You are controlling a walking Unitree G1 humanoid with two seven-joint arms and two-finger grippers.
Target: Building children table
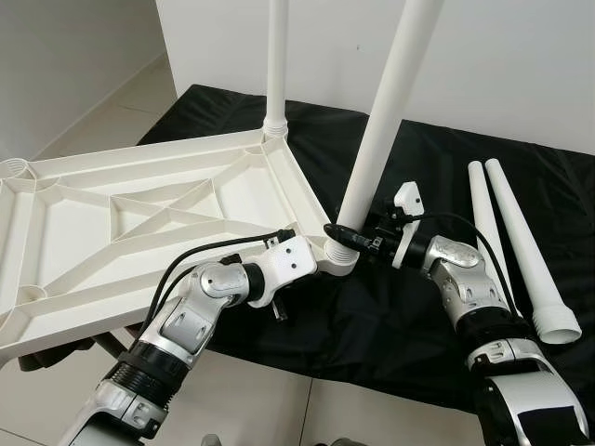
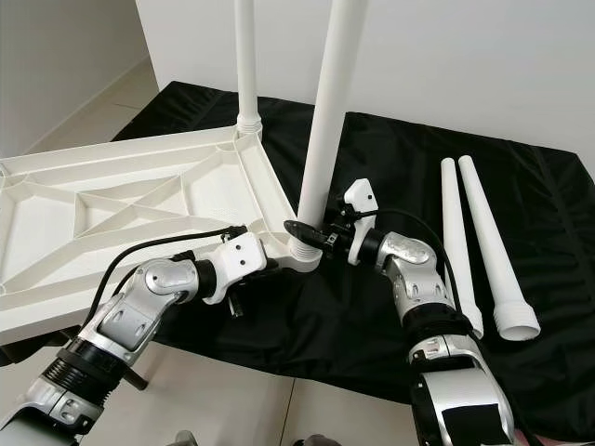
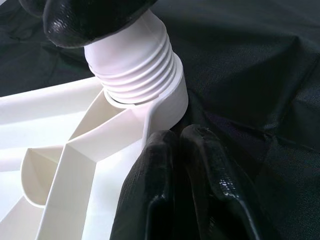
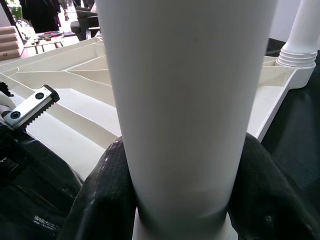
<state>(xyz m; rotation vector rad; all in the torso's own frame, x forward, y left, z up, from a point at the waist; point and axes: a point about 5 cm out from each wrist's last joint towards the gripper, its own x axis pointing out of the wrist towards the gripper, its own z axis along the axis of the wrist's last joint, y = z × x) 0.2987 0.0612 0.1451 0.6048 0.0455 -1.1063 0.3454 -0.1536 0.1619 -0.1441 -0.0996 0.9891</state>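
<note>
- Left eye view: the upside-down white tabletop point(image 1: 139, 209) lies over the left edge of a counter draped in black cloth point(image 1: 418, 307). One leg point(image 1: 276, 65) stands in its far corner socket. The right gripper point(image 1: 346, 236) pinches a second leg point(image 1: 386, 116) in the near corner socket. Two spare legs point(image 1: 516, 242) lie near the right edge.
- Left wrist view: the left gripper point(image 3: 182, 150), fingers pressed together, touches that socket point(image 3: 165, 102).
- Right wrist view: black fingers point(image 4: 107, 195) clasp the leg on both sides.

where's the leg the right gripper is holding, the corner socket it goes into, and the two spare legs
held leg point(image 1: 381, 139), left eye view, middle of its shaft
corner socket point(image 3: 167, 102), left wrist view, its outer wall
spare legs point(image 1: 521, 237), left eye view, shaft of the outer one
</note>
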